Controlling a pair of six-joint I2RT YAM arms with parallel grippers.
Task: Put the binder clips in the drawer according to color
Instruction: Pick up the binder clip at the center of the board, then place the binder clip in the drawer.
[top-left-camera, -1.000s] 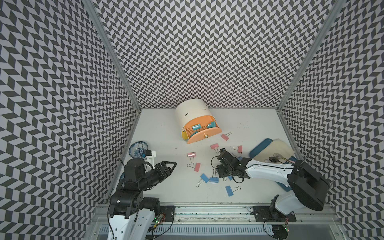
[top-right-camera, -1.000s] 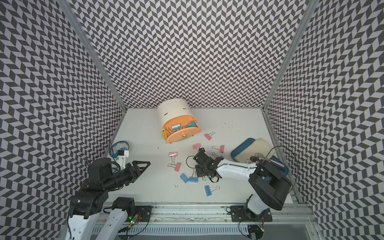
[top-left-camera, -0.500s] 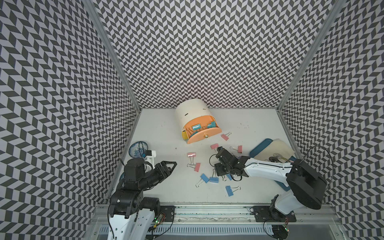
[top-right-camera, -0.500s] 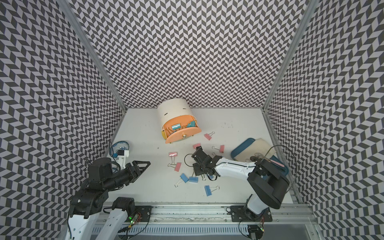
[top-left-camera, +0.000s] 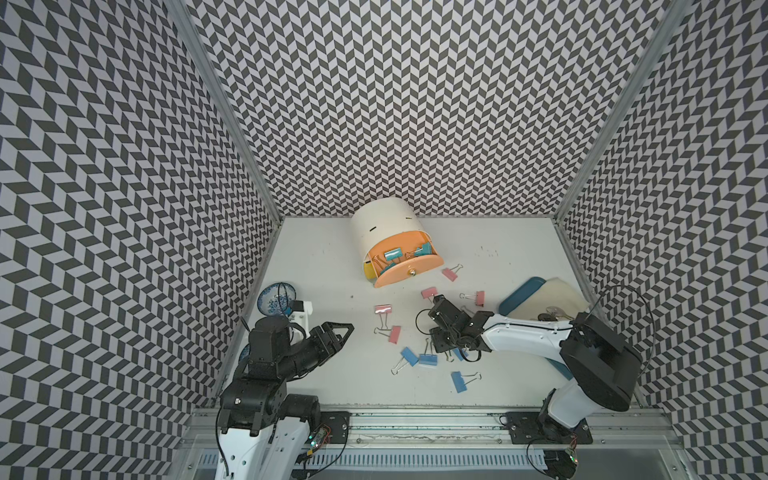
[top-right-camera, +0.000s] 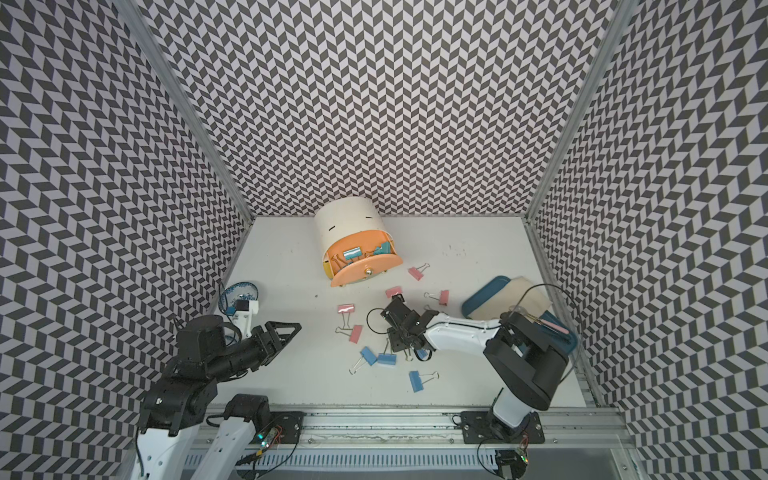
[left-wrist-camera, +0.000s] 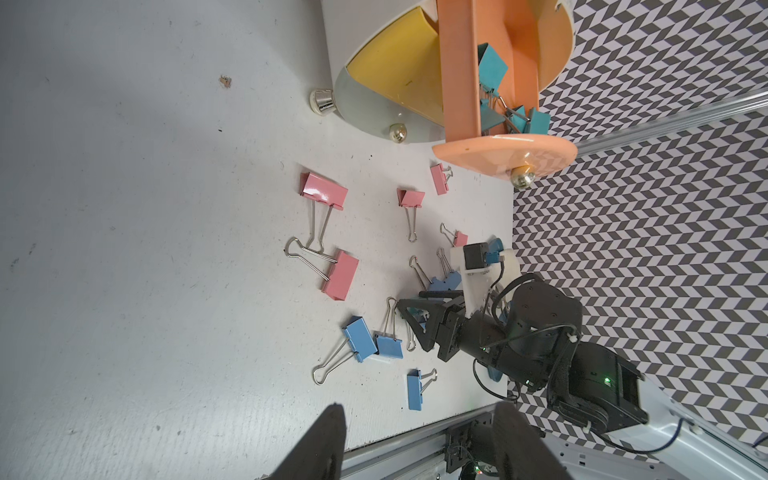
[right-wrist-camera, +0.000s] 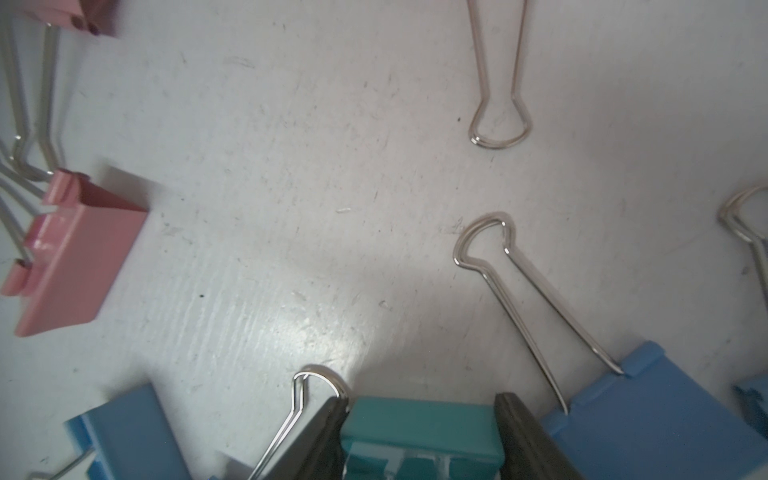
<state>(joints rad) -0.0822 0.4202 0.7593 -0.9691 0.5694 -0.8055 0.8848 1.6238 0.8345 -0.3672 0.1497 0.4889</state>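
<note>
- Five pink binder clips (top-left-camera: 394, 333) lie loose on the white desk (top-left-camera: 324, 266), scattered between the cabinet and the right arm.
- Six blue binder clips (top-left-camera: 459, 381) lie nearer the front edge. Some are partly hidden under the right arm in both top views.
- Right tool (right-wrist-camera: 422, 400): low over the desk among the blue clips. Its two dark fingers (right-wrist-camera: 328, 436) press against either side of a teal binder clip (right-wrist-camera: 419, 430). Whether that clip is off the desk cannot be told.
- Left tool (top-left-camera: 345, 332): jaws stand apart with nothing between them, above bare desk on the left side, well apart from every clip.
- Orange drawer (top-left-camera: 409, 270): stands open from the cream cabinet (top-left-camera: 382, 224) at the back of the desk, with teal clips (top-left-camera: 392, 254) lying inside it.
- Yellow drawer (left-wrist-camera: 395, 70): beneath the orange one, partly exposed; contents not visible.
- Blue patterned bowl (top-left-camera: 276, 298) sits by the left wall, and a teal tray (top-left-camera: 521, 295) lies at the right edge.
</note>
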